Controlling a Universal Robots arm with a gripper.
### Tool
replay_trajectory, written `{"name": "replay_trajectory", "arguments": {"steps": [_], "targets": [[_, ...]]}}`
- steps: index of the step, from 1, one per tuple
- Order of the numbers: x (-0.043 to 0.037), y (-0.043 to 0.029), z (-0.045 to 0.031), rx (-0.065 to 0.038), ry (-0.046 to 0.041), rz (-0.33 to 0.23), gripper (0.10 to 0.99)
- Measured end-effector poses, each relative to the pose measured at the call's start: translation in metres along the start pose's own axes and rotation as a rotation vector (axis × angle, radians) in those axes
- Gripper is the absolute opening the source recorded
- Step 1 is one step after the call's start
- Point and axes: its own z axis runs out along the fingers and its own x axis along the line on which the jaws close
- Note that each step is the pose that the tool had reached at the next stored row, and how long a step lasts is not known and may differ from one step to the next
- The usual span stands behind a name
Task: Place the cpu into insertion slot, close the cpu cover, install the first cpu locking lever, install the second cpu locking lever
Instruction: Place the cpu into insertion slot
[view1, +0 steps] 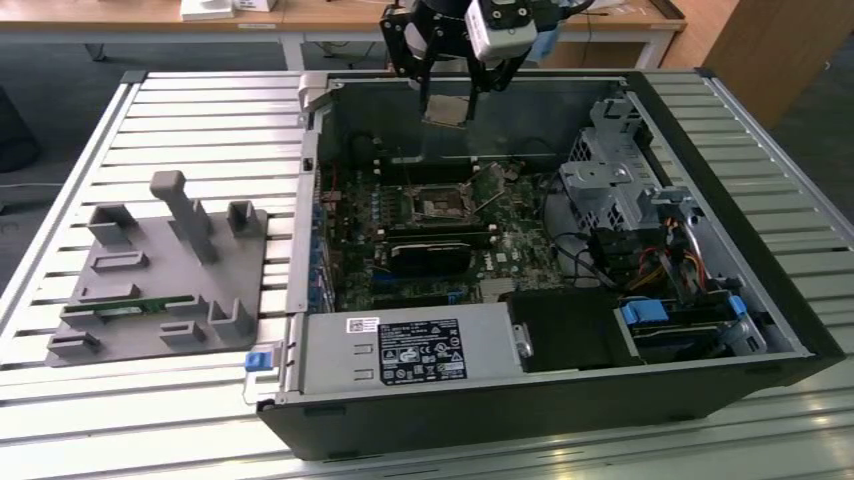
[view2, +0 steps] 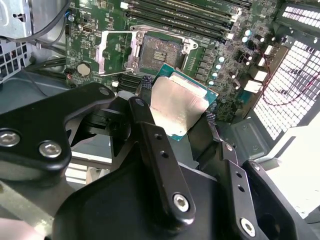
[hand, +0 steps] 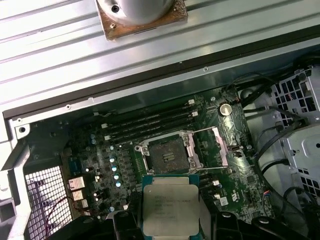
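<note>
**Operator:** State of the tool (view2: 178, 100)?

**Technician:** Pinching the chip (view2: 177, 107) by two opposite edges. The chip hangs above the board (hand: 85, 150), near the far wall of the case (view1: 441, 420) in the exterior view, apart from the socket (hand: 167, 156). The cover (hand: 216, 145) stands open.

**Operator:** Hazards?

**Technician:** A skewed landing could bend the socket contacts. A weak pinch could drop the chip onto the board.

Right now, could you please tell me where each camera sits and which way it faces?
Exterior view: off the arm, above the open computer case, looking in; shows the gripper holding the cpu.
Second wrist view: on the arm, looking along the black fingers, past the cpu, to the insertion slot.
First wrist view: on the arm, looking over the cpu at the motherboard; gripper flanks the cpu.
Shared: cpu, held clear of the empty insertion slot.
</note>
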Motion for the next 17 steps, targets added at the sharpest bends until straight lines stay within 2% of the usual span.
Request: {"name": "replay_trajectory", "arguments": {"steps": [17], "targets": [[0.0000,0.0000,0.0001,-0.001,-0.0058,0.064,0.541]]}}
